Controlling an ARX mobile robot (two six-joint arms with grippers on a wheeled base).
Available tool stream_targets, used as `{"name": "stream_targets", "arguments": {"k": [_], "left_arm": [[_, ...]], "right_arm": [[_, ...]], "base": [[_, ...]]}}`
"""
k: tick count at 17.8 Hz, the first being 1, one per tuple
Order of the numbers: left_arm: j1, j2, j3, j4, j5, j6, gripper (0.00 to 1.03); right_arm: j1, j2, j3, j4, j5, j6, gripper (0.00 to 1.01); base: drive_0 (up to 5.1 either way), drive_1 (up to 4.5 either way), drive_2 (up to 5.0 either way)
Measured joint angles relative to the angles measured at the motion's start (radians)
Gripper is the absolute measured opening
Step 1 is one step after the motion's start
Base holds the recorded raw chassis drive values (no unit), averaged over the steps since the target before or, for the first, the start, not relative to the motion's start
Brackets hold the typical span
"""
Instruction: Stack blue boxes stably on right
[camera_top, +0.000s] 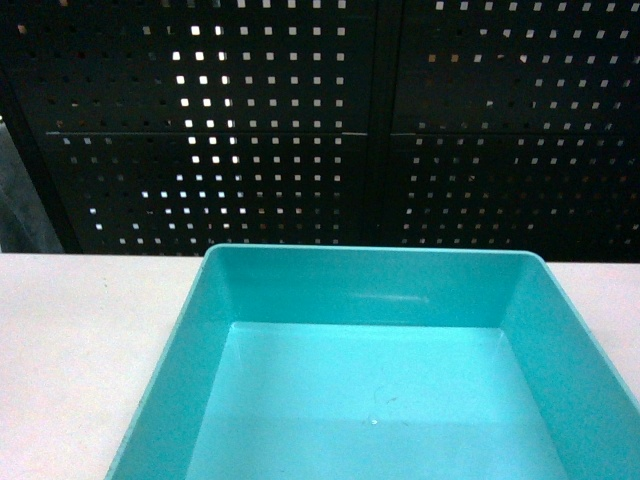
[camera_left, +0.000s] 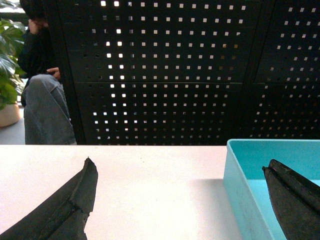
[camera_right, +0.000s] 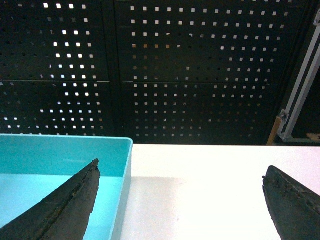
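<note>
One light turquoise blue box (camera_top: 380, 290) fills the lower middle of the head view, empty, resting on the white table. No gripper shows in the head view. In the left wrist view my left gripper (camera_left: 177, 172) is open, straddling the box's left wall (camera_left: 240, 195): one finger over the table, the other over the box's inside. In the right wrist view my right gripper (camera_right: 181, 172) is open too, straddling the box's right wall (camera_right: 122, 200), its left finger (camera_right: 70, 205) over the box's inside.
The white table (camera_top: 80, 340) runs left and right of the box. A dark perforated panel (camera_top: 320, 120) stands right behind the table. A seated person (camera_left: 42, 100) and a plant (camera_left: 7, 75) are at the far left behind the table.
</note>
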Motion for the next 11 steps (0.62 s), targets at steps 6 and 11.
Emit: {"name": "stream_targets", "arguments": {"k": [6, 11], "left_arm": [[0.000, 0.000, 0.000, 0.000, 0.000, 0.000, 0.98], [0.000, 0.000, 0.000, 0.000, 0.000, 0.000, 0.98]], "right_arm": [[0.000, 0.000, 0.000, 0.000, 0.000, 0.000, 0.98], [0.000, 0.000, 0.000, 0.000, 0.000, 0.000, 0.98]], "base": [[0.0, 0.00, 0.0], [0.0, 0.00, 0.0]]}}
